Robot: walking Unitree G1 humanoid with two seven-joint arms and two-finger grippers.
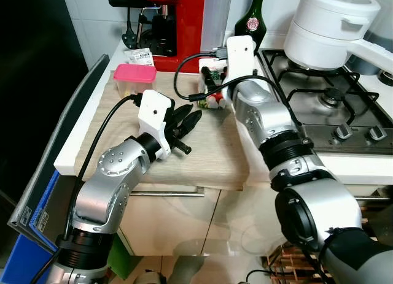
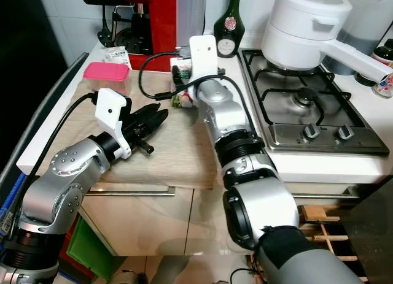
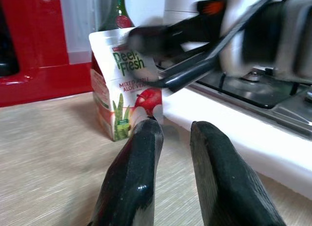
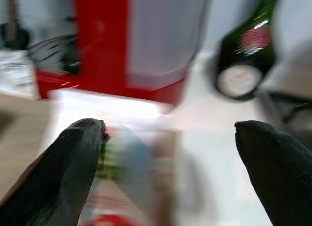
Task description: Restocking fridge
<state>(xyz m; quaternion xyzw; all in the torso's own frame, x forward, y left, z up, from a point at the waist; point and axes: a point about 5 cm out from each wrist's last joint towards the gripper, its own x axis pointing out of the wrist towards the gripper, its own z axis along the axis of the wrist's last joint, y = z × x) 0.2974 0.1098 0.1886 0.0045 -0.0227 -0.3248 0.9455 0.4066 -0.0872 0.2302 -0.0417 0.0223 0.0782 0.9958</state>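
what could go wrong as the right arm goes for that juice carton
The right gripper, jaws wide open, is over the small white juice carton, which stands upright and could tip when bumped. The dark green glass bottle stands close behind, so an overshoot might knock it. The left gripper sits nearby and could crowd the approach.

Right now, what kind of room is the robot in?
A home kitchen, most likely: a gas hob carrying a white pot, a red coffee machine at the back of the wooden counter, and cabinet fronts below.
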